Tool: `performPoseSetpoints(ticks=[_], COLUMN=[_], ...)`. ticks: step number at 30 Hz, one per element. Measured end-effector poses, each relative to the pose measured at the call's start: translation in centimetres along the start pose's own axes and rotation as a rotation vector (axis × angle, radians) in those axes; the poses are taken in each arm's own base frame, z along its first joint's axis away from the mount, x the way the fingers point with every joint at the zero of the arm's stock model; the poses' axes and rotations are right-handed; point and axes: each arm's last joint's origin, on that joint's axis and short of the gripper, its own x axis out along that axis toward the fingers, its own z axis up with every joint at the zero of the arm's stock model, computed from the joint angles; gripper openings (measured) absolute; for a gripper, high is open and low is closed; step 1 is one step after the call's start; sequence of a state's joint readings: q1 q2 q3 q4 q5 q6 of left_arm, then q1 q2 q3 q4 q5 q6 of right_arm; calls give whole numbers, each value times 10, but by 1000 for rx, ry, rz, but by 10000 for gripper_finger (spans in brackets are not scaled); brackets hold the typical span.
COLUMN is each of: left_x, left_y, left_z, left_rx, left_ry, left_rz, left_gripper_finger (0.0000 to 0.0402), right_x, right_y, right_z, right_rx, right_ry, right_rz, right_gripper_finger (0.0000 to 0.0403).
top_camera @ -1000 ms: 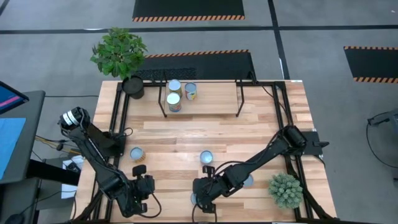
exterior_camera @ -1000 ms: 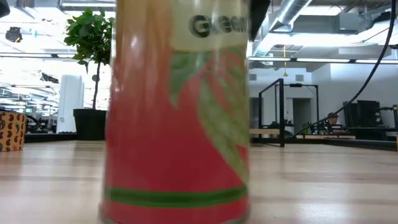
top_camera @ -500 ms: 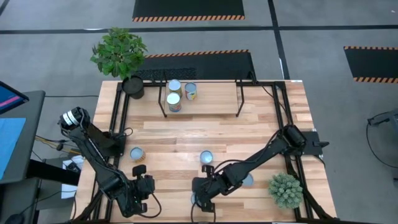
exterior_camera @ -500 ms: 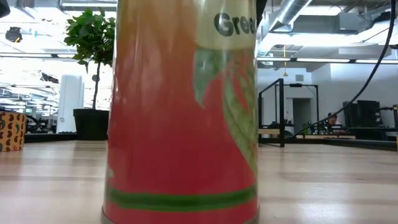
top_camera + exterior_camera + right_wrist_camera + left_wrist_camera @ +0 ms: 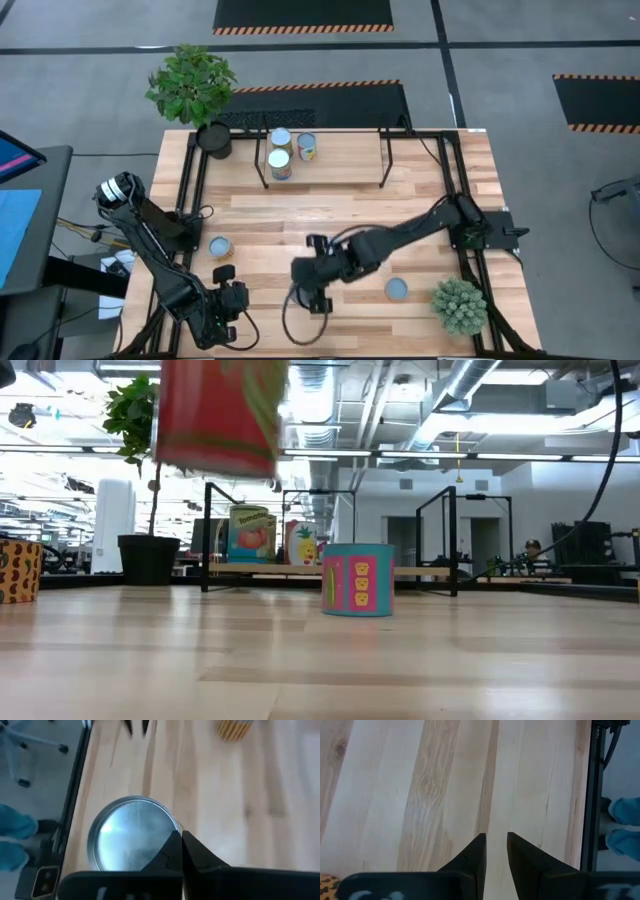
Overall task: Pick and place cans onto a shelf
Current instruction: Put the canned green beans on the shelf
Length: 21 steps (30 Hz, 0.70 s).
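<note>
My right gripper [image 5: 312, 285] hangs above the near middle of the table, shut on a red-labelled can [image 5: 220, 415] with a silvery top [image 5: 131, 837]. The can is lifted high. In the high view the gripper hides it. A pink and teal can [image 5: 357, 579] stands on the table behind it. Two more cans [image 5: 219, 247] [image 5: 397, 289] stand on the table. The shelf [image 5: 325, 150] at the far edge carries three cans [image 5: 281, 140] [image 5: 279, 166] [image 5: 307, 147]. My left gripper [image 5: 225, 305] waits open at the near left corner. My right gripper has its two fingers [image 5: 192, 852] closed together at the can's top rim [image 5: 172, 826], on one side of the round top. They come from above, pointing down. The can hangs below them, slightly tilted, clear of the table.
A black pot with a leafy plant [image 5: 213, 138] stands at the far left corner. A round green bush [image 5: 459, 305] stands at the near right corner. Black frame rails [image 5: 190, 190] run along both sides of the table. Bare wood lies between the shelf and the loose cans.
My right gripper has risen and gone toward the table's far and left edges with the red can. The can stood on the table close to the near edge and is now lifted clear, slightly tilted.
</note>
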<state>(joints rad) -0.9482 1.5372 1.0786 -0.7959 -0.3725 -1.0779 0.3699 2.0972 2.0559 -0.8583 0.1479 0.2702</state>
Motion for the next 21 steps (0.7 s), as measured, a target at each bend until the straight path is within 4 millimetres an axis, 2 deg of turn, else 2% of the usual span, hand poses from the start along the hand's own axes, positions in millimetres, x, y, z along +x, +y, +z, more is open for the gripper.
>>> performPoseSetpoints(ticks=[5, 9, 15, 21], left_x=[0, 0, 0, 0], left_y=[0, 0, 2, 2], left_z=[0, 0, 3, 4], left_rx=[4, -3, -34, -107], left_ry=[-1, -10, -97, -132], left_rz=[0, 5, 50, 62], left_gripper_finger=[64, 64, 64, 64], right_x=[-20, -23, -23, -30], right_y=[-42, -84, -142, -206], right_z=[22, 32, 35, 24], right_rx=[3, 33, 92, 91], right_ry=[-23, -32, -19, 80], right_rz=[-62, -124, -177, -253], right_gripper_finger=[3, 2, 2, 2])
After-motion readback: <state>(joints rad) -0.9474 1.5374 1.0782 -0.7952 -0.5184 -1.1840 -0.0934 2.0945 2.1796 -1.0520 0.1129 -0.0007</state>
